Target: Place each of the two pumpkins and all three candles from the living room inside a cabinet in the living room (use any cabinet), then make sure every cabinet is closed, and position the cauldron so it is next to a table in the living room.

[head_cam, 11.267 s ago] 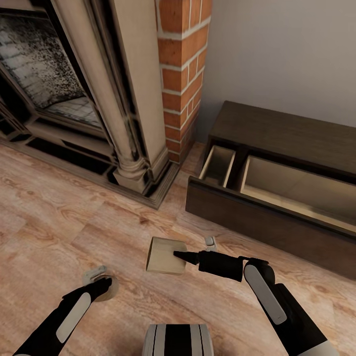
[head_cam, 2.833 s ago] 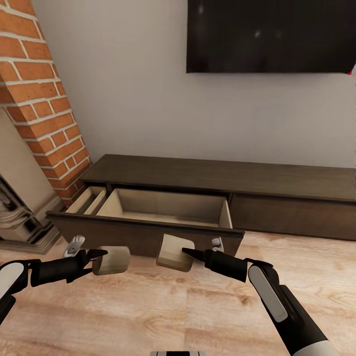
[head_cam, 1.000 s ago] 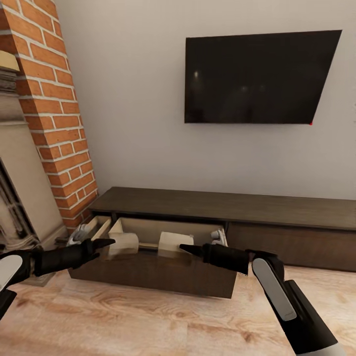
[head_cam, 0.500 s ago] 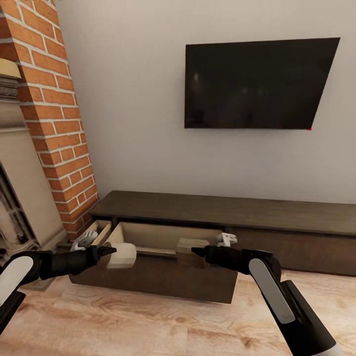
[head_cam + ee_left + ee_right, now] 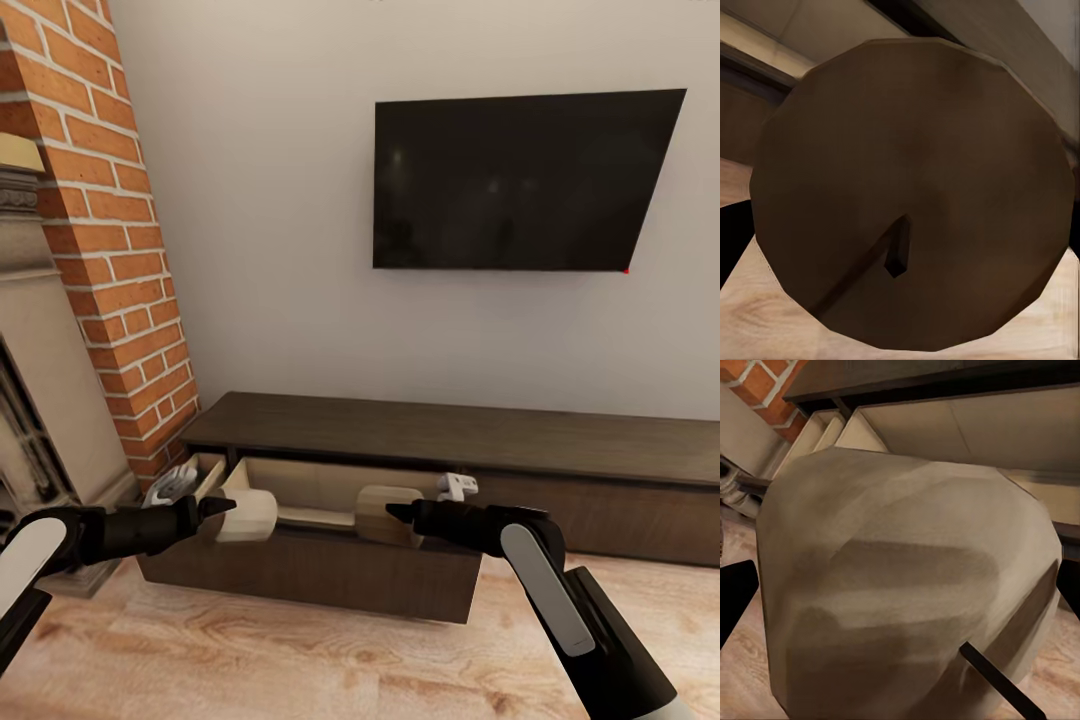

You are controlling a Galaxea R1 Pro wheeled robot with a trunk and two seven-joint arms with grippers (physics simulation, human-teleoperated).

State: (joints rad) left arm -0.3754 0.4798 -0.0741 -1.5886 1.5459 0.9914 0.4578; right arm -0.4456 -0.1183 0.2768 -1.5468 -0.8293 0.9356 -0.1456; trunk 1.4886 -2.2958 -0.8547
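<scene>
Each pincer is clamped on a candle, and both candles hang at the front edge of the open drawer (image 5: 330,500) of the cabinet (image 5: 450,425). The left pincer (image 5: 222,507) holds its candle (image 5: 247,515) on its side, long axis running roughly sideways out from the fingertips, over the drawer's left end. The right pincer (image 5: 395,514) holds the other candle (image 5: 377,513) tilted, near the drawer's middle. In both wrist views the candles (image 5: 907,202) (image 5: 907,585) block the fingers, with the pale drawer interior just beyond. The drawer lies ahead of and below both loads, so I judge each needs a short reach forward before release; neither arm is clearly nearer.
</scene>
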